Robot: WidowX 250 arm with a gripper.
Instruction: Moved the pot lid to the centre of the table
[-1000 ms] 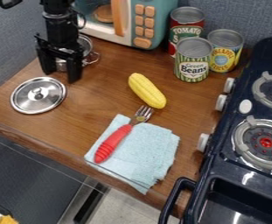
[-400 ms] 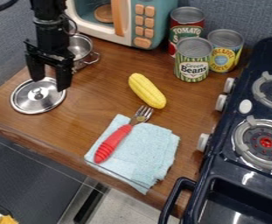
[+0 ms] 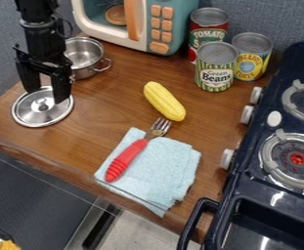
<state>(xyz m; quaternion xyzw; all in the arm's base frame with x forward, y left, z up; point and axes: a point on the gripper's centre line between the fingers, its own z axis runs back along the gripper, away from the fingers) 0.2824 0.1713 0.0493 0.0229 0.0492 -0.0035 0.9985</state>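
Note:
The black gripper (image 3: 46, 96) hangs at the upper left with its two fingers spread apart and nothing held between them. Beneath it, the round silver pot lid (image 3: 42, 115) lies flat on the wooden table (image 3: 105, 117), its small knob facing up. In the view, the fingers overlap the lid's upper part, one on each side of the knob. Whether the tips touch the lid, I cannot tell.
Behind the gripper stands a metal pot (image 3: 84, 53). A yellow corn (image 3: 164, 101) lies mid-table, with a red-handled fork (image 3: 128, 158) on a blue cloth (image 3: 161, 171) nearer. Cans (image 3: 215, 67) and a toy microwave (image 3: 115, 29) stand behind; a stove (image 3: 278, 161) lines the right.
The gripper has come from in front of the pot, moving left and nearer the camera, to the lid. More of the pot is uncovered. The lid has stayed in place.

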